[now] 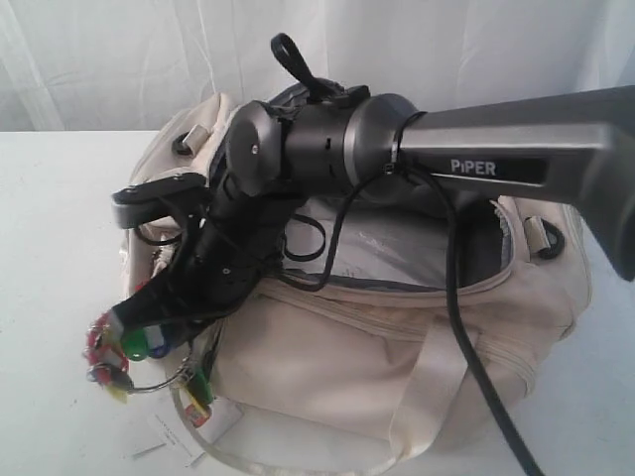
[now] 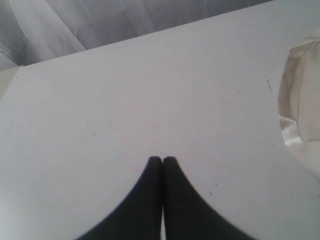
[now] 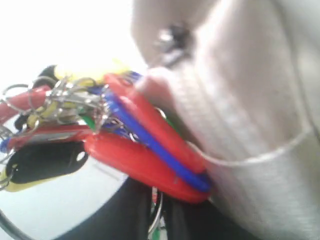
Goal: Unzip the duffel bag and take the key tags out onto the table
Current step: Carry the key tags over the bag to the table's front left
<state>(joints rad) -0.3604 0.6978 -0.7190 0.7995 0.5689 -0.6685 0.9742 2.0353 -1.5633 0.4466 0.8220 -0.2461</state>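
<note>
- Under everything, a plain white desk (image 1: 50,297) is seen, and a pale draped curtain (image 1: 99,50) is hung behind it.
- On that desk the duffel bag (image 1: 397,377) is laid on its base, cream with a soft sheen. Its top is unzipped, and grey lining (image 1: 397,248) is exposed inside the opening.
- A webbing handle (image 1: 437,367) is folded down over the bag's front panel.
- The key tags (image 1: 134,345) are found outside the bag, at its left end in the exterior view. Red, green, blue, yellow and black tags are bunched on metal rings. Whether the lowest tags touch the desk cannot be told.
- The right end effector (image 1: 134,322) is closed on the bunch, pinching it. In the right wrist view its dark fingers (image 3: 120,215) are seen beneath the red and blue tags, and the bag's fabric is pressed just beside them.
- The right arm (image 1: 496,159) is stretched across the bag, so much of the opening is hidden. A black cable (image 1: 466,327) is draped over the bag's front.
- The left end effector (image 2: 162,165) is pressed together with nothing between its tips. It is held over bare desk, with a corner of the bag at the edge of its wrist view.
- A white paper hangtag (image 1: 226,416) is laid by the bag's lower left corner. Small pale scraps (image 1: 164,441) are scattered near it, and what they are cannot be told.
</note>
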